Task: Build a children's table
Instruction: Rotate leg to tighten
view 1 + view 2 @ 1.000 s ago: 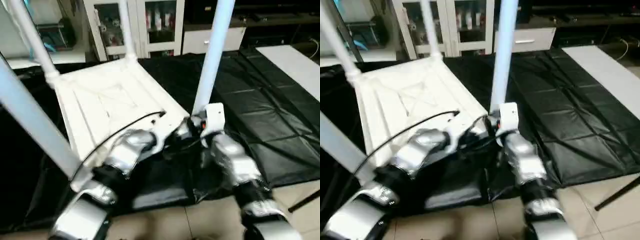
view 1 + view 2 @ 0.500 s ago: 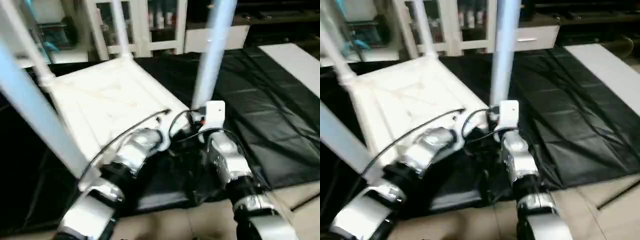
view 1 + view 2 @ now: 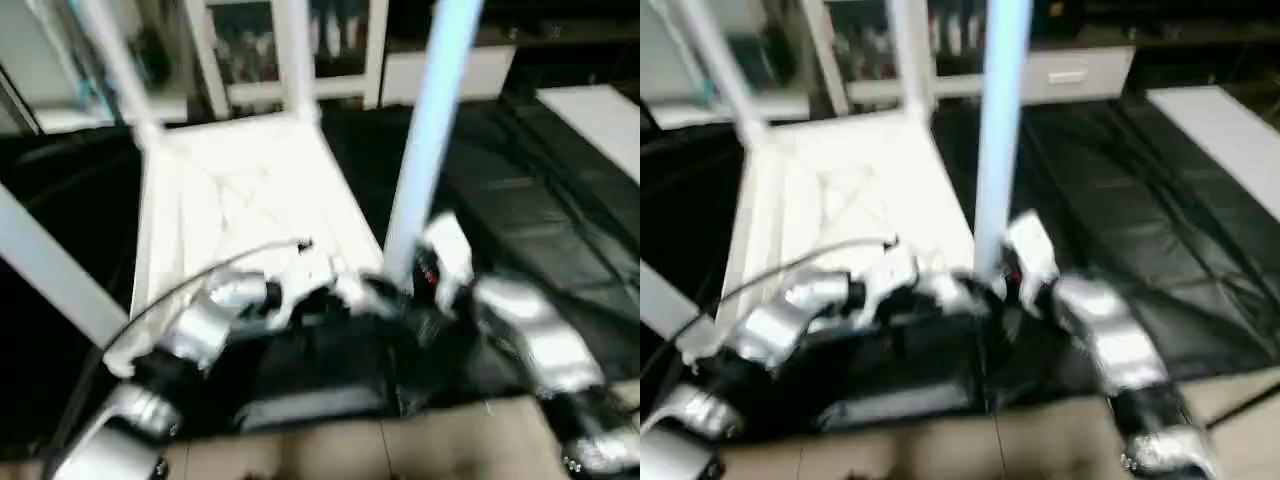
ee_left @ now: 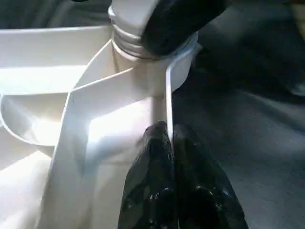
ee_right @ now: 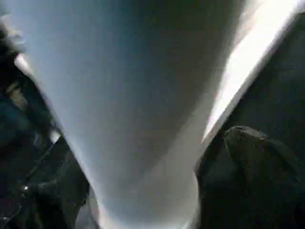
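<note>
- Children's table: it lies upside down on the black-covered tabletop, ribbed underside facing up, with its four legs standing up from the corners.
- Near right leg: it rises straight from its corner socket.
- Left end effector: it is closed, and its black fingers are pressed together at the thin white wall just below that socket.
- Right end effector: it sits at the base of the near right leg. It is open and not gripping the leg.
</note>
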You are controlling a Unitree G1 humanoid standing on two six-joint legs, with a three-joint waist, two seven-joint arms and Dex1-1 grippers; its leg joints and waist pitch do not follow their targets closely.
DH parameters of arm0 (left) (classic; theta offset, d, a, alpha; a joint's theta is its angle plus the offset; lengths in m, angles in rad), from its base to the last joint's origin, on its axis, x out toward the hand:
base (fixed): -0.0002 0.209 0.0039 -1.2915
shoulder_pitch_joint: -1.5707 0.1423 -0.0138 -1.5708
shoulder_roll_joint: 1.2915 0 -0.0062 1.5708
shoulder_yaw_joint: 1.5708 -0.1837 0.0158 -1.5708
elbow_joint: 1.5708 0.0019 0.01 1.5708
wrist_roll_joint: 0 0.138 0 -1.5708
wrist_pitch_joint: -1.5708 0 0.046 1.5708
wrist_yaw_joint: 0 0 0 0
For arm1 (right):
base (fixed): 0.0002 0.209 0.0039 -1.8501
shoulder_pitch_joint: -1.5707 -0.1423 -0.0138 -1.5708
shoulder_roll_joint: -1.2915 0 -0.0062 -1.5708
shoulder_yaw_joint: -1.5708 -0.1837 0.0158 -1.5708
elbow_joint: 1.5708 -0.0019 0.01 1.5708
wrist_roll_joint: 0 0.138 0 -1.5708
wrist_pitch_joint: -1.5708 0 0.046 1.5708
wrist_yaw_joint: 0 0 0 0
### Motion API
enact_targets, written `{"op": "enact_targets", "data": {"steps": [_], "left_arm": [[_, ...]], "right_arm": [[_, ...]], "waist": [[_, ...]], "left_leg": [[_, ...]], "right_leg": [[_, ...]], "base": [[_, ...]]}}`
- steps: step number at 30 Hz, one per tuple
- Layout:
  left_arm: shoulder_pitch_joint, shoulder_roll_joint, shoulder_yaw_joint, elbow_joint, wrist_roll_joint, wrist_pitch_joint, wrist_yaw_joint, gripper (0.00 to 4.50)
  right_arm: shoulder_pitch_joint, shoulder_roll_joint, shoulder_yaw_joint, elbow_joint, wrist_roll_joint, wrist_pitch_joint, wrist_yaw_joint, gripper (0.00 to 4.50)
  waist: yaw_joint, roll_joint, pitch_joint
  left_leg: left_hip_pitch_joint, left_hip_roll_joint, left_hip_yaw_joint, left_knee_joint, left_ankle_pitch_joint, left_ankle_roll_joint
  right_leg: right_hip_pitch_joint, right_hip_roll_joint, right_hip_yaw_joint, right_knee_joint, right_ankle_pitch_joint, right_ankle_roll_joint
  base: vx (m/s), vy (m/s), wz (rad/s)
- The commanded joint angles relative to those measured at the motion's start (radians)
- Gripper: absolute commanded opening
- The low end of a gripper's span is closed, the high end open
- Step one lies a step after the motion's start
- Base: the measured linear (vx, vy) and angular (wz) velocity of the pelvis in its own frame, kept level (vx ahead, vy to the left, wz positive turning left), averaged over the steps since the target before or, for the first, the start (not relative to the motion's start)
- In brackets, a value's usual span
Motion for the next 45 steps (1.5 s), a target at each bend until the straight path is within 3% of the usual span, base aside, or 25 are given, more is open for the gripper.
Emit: {"op": "enact_targets", "data": {"steps": [1, 5, 6, 8, 9, 24, 32, 35, 38, 39, 41, 42, 43, 44, 45], "left_arm": [[0.003, 0.008, -0.029, -0.044, -0.013, 0.025, -0.07, 0.0], [-0.012, 0.006, -0.017, -0.027, -0.004, 0.012, -0.057, 0.0], [-0.017, 0.006, -0.016, -0.017, -0.002, 0.008, -0.049, 0.0], [-0.017, 0.007, -0.017, -0.017, -0.004, 0.008, -0.048, 0.0], [-0.017, 0.009, -0.017, -0.02, -0.006, 0.012, -0.047, 0.0], [-0.007, 0.01, -0.008, -0.031, -0.005, 0.024, -0.035, 0.0], [-0.007, 0.006, -0.005, -0.029, -0.004, 0.019, -0.023, 0.0], [-0.024, -0.017, 0.01, 0.003, 0.005, 0.01, 0.028, 0.0], [-0.05, -0.058, 0.028, 0.059, 0.026, 0.009, 0.126, 0.0], [-0.075, -0.098, 0.04, 0.112, 0.047, 0.019, 0.222, 0.0], [-0.086, -0.119, 0.046, 0.137, 0.054, 0.026, 0.266, 0.0], [-0.096, -0.14, 0.052, 0.158, 0.058, 0.039, 0.306, 0.0], [-0.104, -0.155, 0.058, 0.174, 0.06, 0.044, 0.339, 0.0], [-0.116, -0.177, 0.066, 0.2, 0.066, 0.054, 0.392, 0.0], [-0.127, -0.198, 0.074, 0.224, 0.071, 0.062, 0.444, 0.0]], "right_arm": [[-0.004, -0.023, 0.002, -0.038, 0.018, 0.038, 0.045, 4.43], [-0.016, -0.027, -0.005, -0.034, 0.023, 0.058, 0.058, 4.43], [-0.021, -0.026, -0.003, -0.029, 0.023, 0.061, 0.061, 4.18], [-0.021, -0.028, 0.0, -0.031, 0.024, 0.064, 0.063, 4.18], [-0.022, -0.03, 0.002, -0.033, 0.026, 0.067, 0.066, 3.93], [0.006, -0.059, 0.037, -0.052, 0.002, 0.082, 0.127, 2.71], [0.013, -0.035, 0.025, -0.035, -0.004, 0.083, 0.092, 2.64], [-0.004, 0.028, -0.011, 0.019, -0.018, 0.076, -0.025, 2.64], [-0.02, 0.111, -0.051, 0.091, -0.042, 0.05, -0.189, 2.63], [-0.038, 0.179, -0.087, 0.16, -0.067, 0.029, -0.352, 2.63], [-0.049, 0.21, -0.104, 0.196, -0.079, 0.015, -0.432, 2.63], [-0.062, 0.238, -0.124, 0.231, -0.083, 0.006, -0.502, 2.63], [-0.072, 0.254, -0.132, 0.252, -0.086, -0.001, -0.54, 2.63], [-0.089, 0.28, -0.15, 0.286, -0.088, -0.012, -0.605, 2.63], [-0.107, 0.301, -0.16, 0.316, -0.093, -0.023, -0.656, 2.63]], "waist": [[-0.005, -0.01, -0.054], [-0.003, -0.012, -0.055], [-0.003, -0.013, -0.057], [-0.002, -0.012, -0.057], [-0.002, -0.014, -0.057], [0.0, -0.016, -0.057], [0.0, -0.015, -0.058], [-0.007, -0.014, -0.056], [-0.015, -0.016, -0.054], [-0.023, -0.014, -0.051], [-0.04, -0.013, -0.051], [-0.045, -0.015, -0.052], [-0.046, -0.01, -0.05], [-0.05, -0.012, -0.051], [-0.055, -0.012, -0.052]], "left_leg": [[0.026, 0.049, -0.02, -0.084, -0.296, 0.042], [0.024, 0.048, -0.02, -0.08, -0.261, 0.048], [0.024, 0.048, -0.019, -0.078, -0.249, 0.052], [0.025, 0.048, -0.019, -0.078, -0.246, 0.056], [0.025, 0.048, -0.019, -0.078, -0.248, 0.056], [0.024, 0.048, -0.019, -0.074, -0.218, 0.071], [0.024, 0.048, -0.019, -0.073, -0.212, 0.072], [0.023, 0.046, -0.019, -0.075, -0.236, 0.058], [0.024, 0.044, -0.024, -0.081, -0.301, 0.019], [0.026, 0.043, -0.024, -0.082, -0.327, 0.006], [0.026, 0.039, -0.028, -0.084, -0.369, -0.025], [0.022, 0.038, -0.032, -0.086, -0.382, -0.03], [0.03, 0.038, -0.032, -0.085, -0.403, -0.03], [0.031, 0.038, -0.031, -0.084, -0.409, -0.029], [0.025, 0.035, -0.033, -0.084, -0.403, -0.025]], "right_leg": [[0.036, -0.023, 0.02, -0.059, -0.215, -0.244], [0.037, -0.024, 0.02, -0.057, -0.185, -0.25], [0.038, -0.025, 0.02, -0.056, -0.175, -0.253], [0.037, -0.024, 0.019, -0.056, -0.176, -0.254], [0.038, -0.025, 0.019, -0.057, -0.182, -0.253], [0.04, -0.025, 0.019, -0.054, -0.177, -0.258], [0.041, -0.024, 0.018, -0.053, -0.166, -0.261], [0.037, -0.024, 0.019, -0.057, -0.201, -0.255], [0.036, -0.023, 0.016, -0.063, -0.292, -0.223], [0.029, -0.023, 0.017, -0.068, -0.314, -0.218], [0.025, -0.022, 0.014, -0.072, -0.369, -0.2], [0.032, -0.023, 0.011, -0.073, -0.391, -0.182], [0.023, -0.024, 0.012, -0.08, -0.401, -0.178], [0.021, -0.023, 0.012, -0.082, -0.4, -0.178], [0.025, -0.024, 0.012, -0.08, -0.386, -0.18]], "base": [[0.0, 0.0, 0.0], [0.0, 0.0, 0.0], [0.0, 0.0, 0.0], [0.0, 0.0, 0.0], [0.0, 0.0, 0.0], [0.0, 0.0, 0.0], [0.0, 0.0, 0.0], [0.0, 0.0, 0.0], [0.0, 0.0, 0.0], [0.0, 0.0, 0.0], [0.0, 0.0, 0.0], [0.0, 0.0, 0.0], [0.0, 0.0, 0.0], [0.0, 0.0, 0.0], [0.0, 0.0, 0.0]]}}
